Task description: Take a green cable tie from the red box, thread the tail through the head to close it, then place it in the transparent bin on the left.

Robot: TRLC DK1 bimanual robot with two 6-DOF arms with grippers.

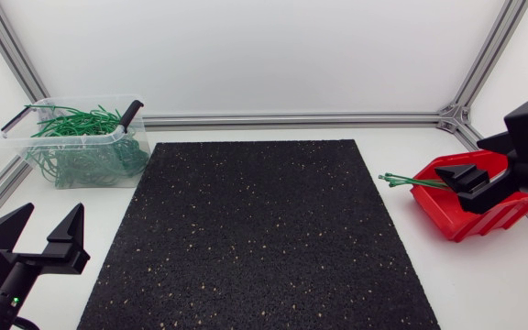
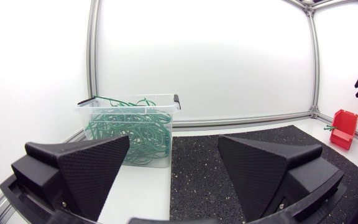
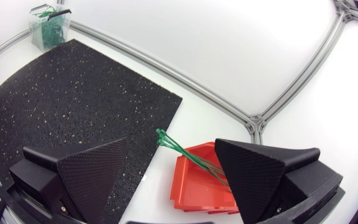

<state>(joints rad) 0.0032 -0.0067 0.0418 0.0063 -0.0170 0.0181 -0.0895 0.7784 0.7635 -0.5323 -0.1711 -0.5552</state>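
The red box (image 1: 473, 218) stands at the table's right side, with a few green cable ties (image 1: 409, 181) lying in it and their ends poking out over its rim toward the mat. My right gripper (image 1: 467, 177) hovers open just above the box. In the right wrist view the ties (image 3: 184, 151) and the red box (image 3: 194, 190) lie under and between the fingers of my right gripper (image 3: 169, 177), untouched. The transparent bin (image 1: 82, 147) at the back left holds several green ties. Near the front left corner my left gripper (image 1: 41, 235) stands open and holds nothing.
A black speckled mat (image 1: 259, 234) covers the table's middle. Aluminium frame rails (image 1: 291, 120) run along the back and sides. In the left wrist view the bin (image 2: 131, 132) is ahead of my left gripper (image 2: 173, 171), and the red box (image 2: 344, 129) is far across.
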